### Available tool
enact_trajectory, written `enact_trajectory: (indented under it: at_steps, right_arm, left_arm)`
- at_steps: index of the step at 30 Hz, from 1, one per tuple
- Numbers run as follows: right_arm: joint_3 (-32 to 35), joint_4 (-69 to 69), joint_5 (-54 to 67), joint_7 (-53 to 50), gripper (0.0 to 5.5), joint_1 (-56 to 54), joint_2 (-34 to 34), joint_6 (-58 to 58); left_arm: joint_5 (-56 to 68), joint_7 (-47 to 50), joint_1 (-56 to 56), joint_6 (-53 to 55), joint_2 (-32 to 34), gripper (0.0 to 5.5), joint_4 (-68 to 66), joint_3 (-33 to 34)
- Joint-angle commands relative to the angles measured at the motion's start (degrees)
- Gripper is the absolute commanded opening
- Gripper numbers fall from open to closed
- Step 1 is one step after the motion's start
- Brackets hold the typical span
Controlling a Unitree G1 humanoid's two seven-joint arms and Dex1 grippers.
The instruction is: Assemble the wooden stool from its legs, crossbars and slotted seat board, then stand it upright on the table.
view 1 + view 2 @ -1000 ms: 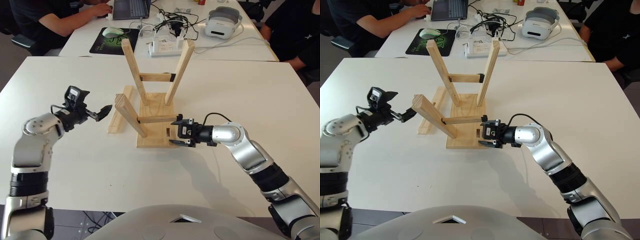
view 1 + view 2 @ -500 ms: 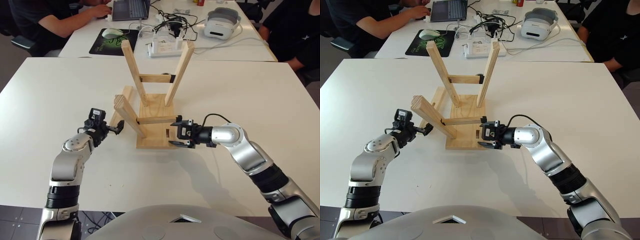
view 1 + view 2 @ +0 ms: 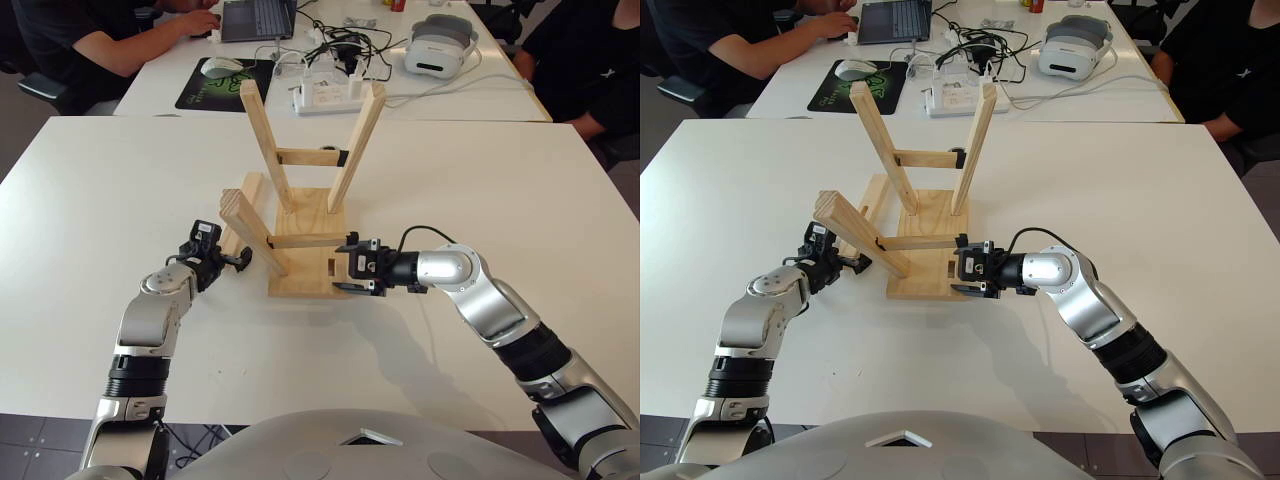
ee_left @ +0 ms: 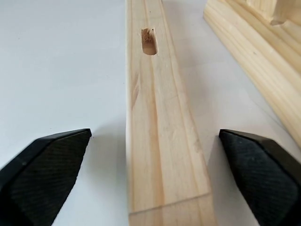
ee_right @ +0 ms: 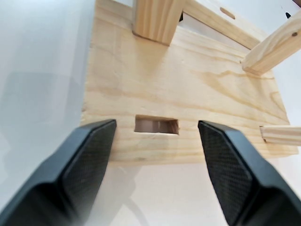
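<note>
Here comes the left arm: a second ago it was up and out to the side, now it has swung down and in, and the left pincer [image 3: 236,259] sits low on the bench [image 3: 480,180] with its fingers spread wide either side of the near end of the loose leg [image 4: 162,132], not closed on it. That looks like the set-up for picking up the last piece. The right pincer [image 3: 349,268] has not budged, fingers wide at the near edge of the seat board [image 3: 305,282], flanking an empty slot [image 5: 156,125]. Count: four legs, two upright [image 3: 265,140] [image 3: 358,145] in the board, one leaning [image 3: 255,232], one flat on the bench beside the board; two crossbars, upper [image 3: 310,156] between the uprights and lower [image 3: 305,240] from the leaning leg; one seat board, lying flat mid-bench
</note>
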State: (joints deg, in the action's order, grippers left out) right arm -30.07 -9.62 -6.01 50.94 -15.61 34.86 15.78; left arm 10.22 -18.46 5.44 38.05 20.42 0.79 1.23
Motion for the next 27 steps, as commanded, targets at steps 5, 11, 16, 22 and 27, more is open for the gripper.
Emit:
enact_trajectory:
  at_steps: [5, 11, 16, 22, 27]
  right_arm:
    - [-3.31, 3.96, -1.45, 2.96, 3.24, 2.75, 0.48, 2.16]
    - [-2.21, 4.61, -1.08, 2.15, 3.24, 2.39, -0.04, 1.14]
    - [-0.24, 4.92, 0.1, 1.24, 3.24, 1.7, -0.95, 1.04]
    - [2.22, 4.07, 1.45, 0.9, 3.24, 1.47, -1.05, 0.64]
    - [5.31, 2.17, 2.33, 0.12, 3.24, 1.8, -0.19, -0.35]
  left_arm:
    - [1.75, -0.98, 1.71, -0.4, -1.26, 3.86, -1.41, 1.8]
    - [2.74, -1.77, 1.78, -1.52, -1.62, 3.05, -1.61, 2.86]
    - [2.75, -1.93, 2.42, -2.93, -1.24, 2.37, -2.43, 3.64]
    - [2.71, -1.95, 3.74, -3.94, -0.47, 2.08, -3.6, 5.24]
    - [2.89, -1.78, 4.44, -5.76, 0.28, 2.08, -4.48, 7.44]
